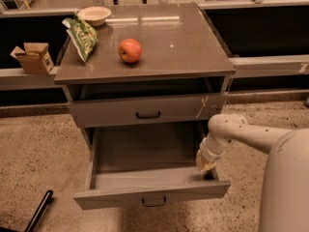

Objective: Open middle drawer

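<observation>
**Middle drawer standing pulled out, gripper lowered at its front right corner**

The pale arm (244,132) is being reached in from the robot's rounded body (287,187) at the right edge of the view. It is being bent downward at a rounded joint beside the cabinet's right side. The gripper (206,164) is being pointed down at the front right corner of the middle drawer (145,193), close by the drawer's right side wall. Whether the wall is being touched cannot be told. Whether the claw is being held wide, narrow or closed on something cannot be told either.

The middle drawer is being shown drawn well out of the grey cabinet (183,47), toward the camera. Its plain front is being faced forward, with the small dark loop handle (154,201) at its centre. Its grey inner floor is being seen in open view, with the gripper low at its right end. Above it, the upper drawer (120,112) is being shown pushed in, with a dark handle (148,114) and a white scratch-like mark (203,105) near its right end.

On the cabinet top, a red apple (130,50) is being seen near the middle. A green snack bag (82,35) is lying at the left edge, and a pale bowl (94,15) is sitting at the back left corner. A small cardboard box (33,58) is being seen on the ledge to the cabinet's left. A dark rod (39,211) is lying on the speckled floor (38,149) at lower left.
</observation>
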`<state>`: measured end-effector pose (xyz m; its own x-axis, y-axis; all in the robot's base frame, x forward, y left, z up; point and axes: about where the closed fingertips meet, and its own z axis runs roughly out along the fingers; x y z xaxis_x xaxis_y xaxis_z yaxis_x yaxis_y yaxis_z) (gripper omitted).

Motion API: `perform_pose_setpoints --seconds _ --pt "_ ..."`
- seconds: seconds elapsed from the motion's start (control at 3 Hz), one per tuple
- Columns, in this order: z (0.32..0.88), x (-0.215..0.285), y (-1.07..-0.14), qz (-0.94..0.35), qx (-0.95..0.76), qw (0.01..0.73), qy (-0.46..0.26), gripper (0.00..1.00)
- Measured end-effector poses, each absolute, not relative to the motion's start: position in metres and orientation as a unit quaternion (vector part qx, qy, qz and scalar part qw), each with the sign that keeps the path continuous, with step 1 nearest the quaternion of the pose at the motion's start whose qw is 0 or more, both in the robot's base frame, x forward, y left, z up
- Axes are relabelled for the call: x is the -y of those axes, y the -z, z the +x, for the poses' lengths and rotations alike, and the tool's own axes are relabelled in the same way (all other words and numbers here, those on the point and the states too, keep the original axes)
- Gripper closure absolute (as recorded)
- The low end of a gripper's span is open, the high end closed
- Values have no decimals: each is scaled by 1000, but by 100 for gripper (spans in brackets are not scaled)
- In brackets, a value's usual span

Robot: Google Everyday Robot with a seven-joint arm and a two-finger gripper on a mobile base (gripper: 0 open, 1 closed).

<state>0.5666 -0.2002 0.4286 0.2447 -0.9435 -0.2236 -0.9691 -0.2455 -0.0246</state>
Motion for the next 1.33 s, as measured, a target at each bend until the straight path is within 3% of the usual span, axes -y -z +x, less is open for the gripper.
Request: perform_pose_setpoints --seconds 1.0,1.33 --pt "552 220 -397 -763 -635 92 -85 0" --pt "536 202 -414 -752 -644 97 -97 0"
